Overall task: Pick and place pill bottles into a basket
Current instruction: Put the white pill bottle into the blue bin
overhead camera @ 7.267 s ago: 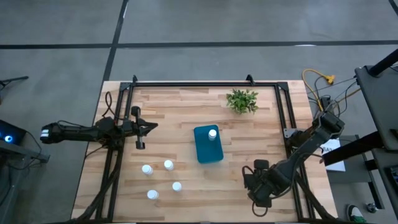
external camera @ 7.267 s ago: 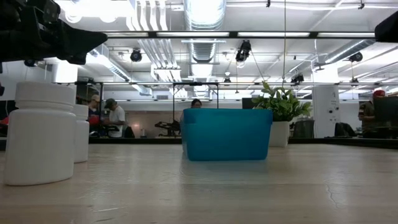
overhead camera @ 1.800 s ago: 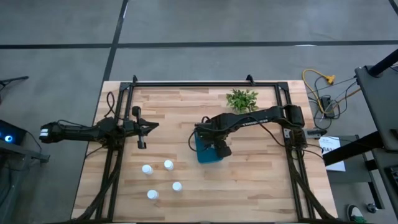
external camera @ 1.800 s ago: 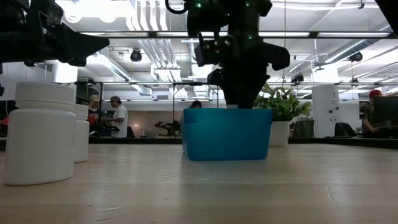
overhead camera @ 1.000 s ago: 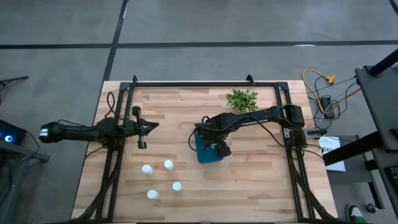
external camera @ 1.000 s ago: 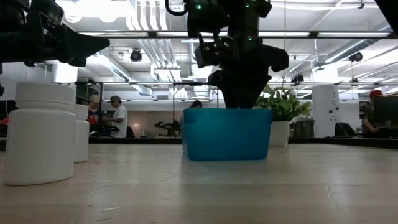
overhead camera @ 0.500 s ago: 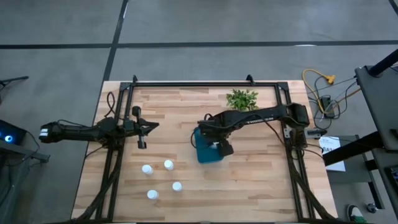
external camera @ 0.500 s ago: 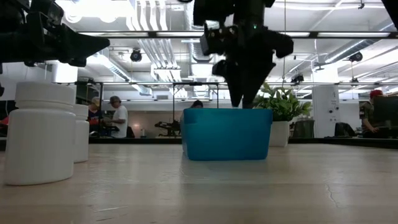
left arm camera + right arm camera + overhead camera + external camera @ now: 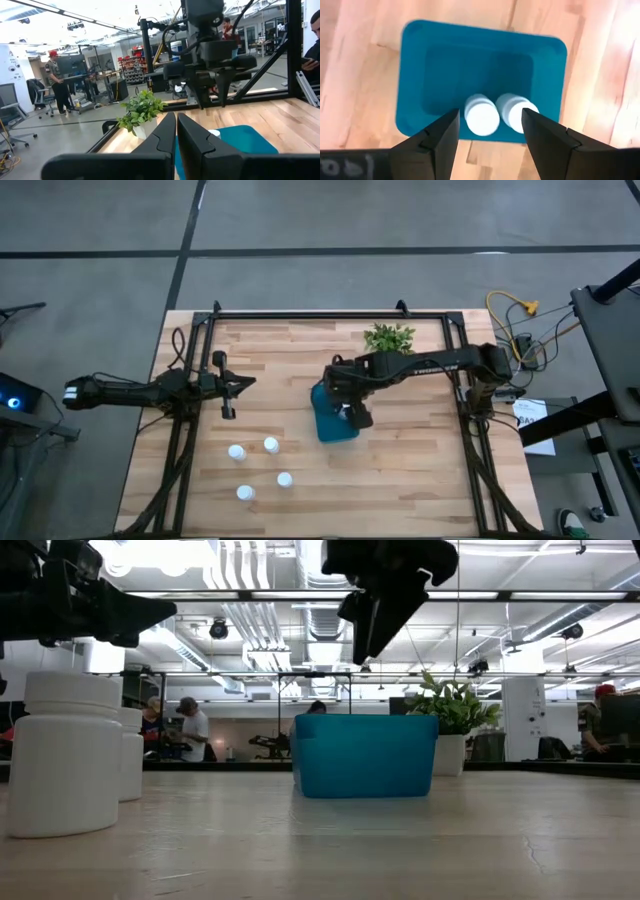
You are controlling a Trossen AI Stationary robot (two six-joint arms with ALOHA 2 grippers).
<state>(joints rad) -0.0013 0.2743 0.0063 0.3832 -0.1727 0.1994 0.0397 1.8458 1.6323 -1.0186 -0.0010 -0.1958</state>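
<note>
Worktop (image 9: pixel 300 370): pale wood planks, smooth, light sheen. Basket (image 9: pixel 540 70): teal plastic, smooth, matt. Pill bottles (image 9: pixel 481 114): white plastic, smooth, faintly glossy caps. Right tool (image 9: pixel 490 131): black matt plastic fingers. Worktop frame (image 9: pixel 300 313): black metal.

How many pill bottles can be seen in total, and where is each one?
6. Two stand side by side in the basket: and. Four stand on the table in front of the left arm. None seems hidden.

Open-plan workshop lab, exposed ceiling ducts (image 9: pixel 328 565), workbenches, people (image 9: pixel 186 727) at desks
</note>
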